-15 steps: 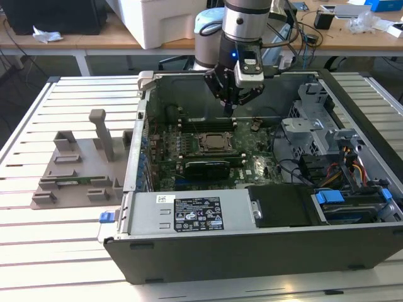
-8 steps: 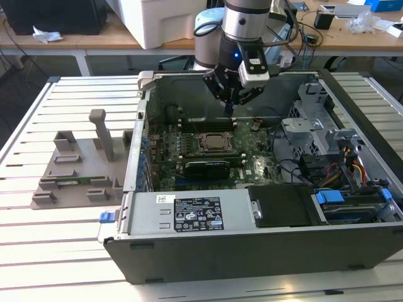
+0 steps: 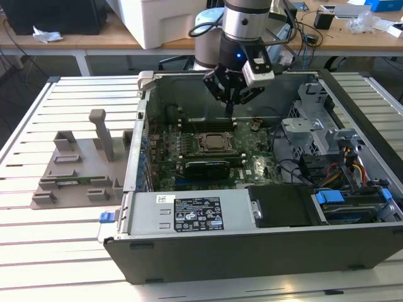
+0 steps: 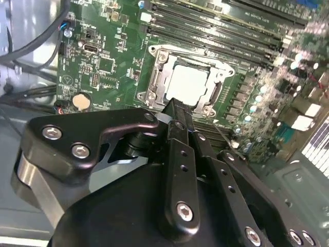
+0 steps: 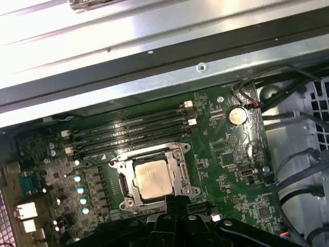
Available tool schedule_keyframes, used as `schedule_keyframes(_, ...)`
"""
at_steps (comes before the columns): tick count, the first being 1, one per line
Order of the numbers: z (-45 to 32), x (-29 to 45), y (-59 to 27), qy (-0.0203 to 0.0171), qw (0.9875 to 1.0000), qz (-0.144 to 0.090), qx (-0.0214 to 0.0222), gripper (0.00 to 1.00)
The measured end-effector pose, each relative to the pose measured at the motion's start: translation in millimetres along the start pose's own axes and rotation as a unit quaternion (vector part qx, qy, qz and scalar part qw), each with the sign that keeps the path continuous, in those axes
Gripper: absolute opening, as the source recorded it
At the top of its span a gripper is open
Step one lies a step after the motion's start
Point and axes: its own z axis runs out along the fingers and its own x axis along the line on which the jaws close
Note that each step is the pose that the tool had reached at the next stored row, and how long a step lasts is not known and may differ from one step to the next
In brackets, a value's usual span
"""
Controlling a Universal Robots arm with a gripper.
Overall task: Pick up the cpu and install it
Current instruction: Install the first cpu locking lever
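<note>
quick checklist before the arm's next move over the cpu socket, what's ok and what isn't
1. cpu inside the socket frame: ok, seen in both wrist views.
2. cpu seated flat: cannot tell.
3. gripper empty: ok, shut and holding nothing.
4. gripper clear of the cpu: cannot tell; its tip hangs near the socket frame's edge.
5. cables away from the socket frame: ok, they lie off beside the motherboard.
</note>
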Motion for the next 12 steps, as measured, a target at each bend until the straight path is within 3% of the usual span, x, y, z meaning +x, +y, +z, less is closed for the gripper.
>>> schedule_keyframes(2, 0.0, 0.0, 0.0, 0.0014, 0.9997, -0.024, -0.0101, 0.11)
schedule_keyframes(3, 0.0, 0.0, 0.0, 0.003, 0.9991, -0.039, -0.0192, 0.11)
schedule_keyframes(4, 0.0, 0.0, 0.1, 0.0031, 0.9981, -0.058, -0.0214, 0.11)
schedule_keyframes(8, 0.0, 0.0, 0.0, 0.0025, 0.9951, -0.097, -0.0197, 0.11)
schedule_keyframes(12, 0.0, 0.0, 0.0, 0.0018, 0.9903, -0.138, -0.0177, 0.11)
